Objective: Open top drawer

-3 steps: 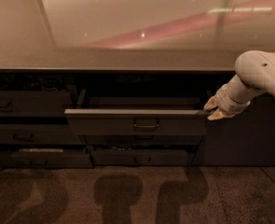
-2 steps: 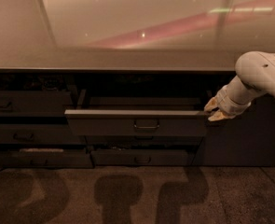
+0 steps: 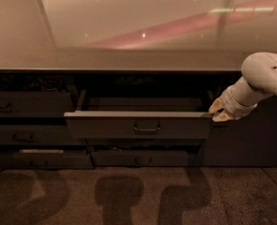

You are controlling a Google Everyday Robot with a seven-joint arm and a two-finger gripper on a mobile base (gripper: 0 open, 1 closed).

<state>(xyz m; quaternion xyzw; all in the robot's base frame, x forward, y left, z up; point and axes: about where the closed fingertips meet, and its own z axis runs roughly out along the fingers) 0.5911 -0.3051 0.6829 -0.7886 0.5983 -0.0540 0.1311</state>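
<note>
At rt end of top drawer (image 3: 105,124) front — gripper (image 3: 217,112); drawer partly out.

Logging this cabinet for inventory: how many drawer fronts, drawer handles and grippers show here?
Drawer fronts in view: 6, with the top drawer pulled out
Handles visible: 5
Gripper: 1, at the top drawer's right end
Total: 12

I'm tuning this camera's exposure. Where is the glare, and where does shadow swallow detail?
Camera view: the countertop carries a broad pale reflection with a pink streak and small light spots; the cavity behind the top drawer is nearly black; three soft shadows lie on the floor; the gripper, at the drawer's right end, is warmly lit.
</note>
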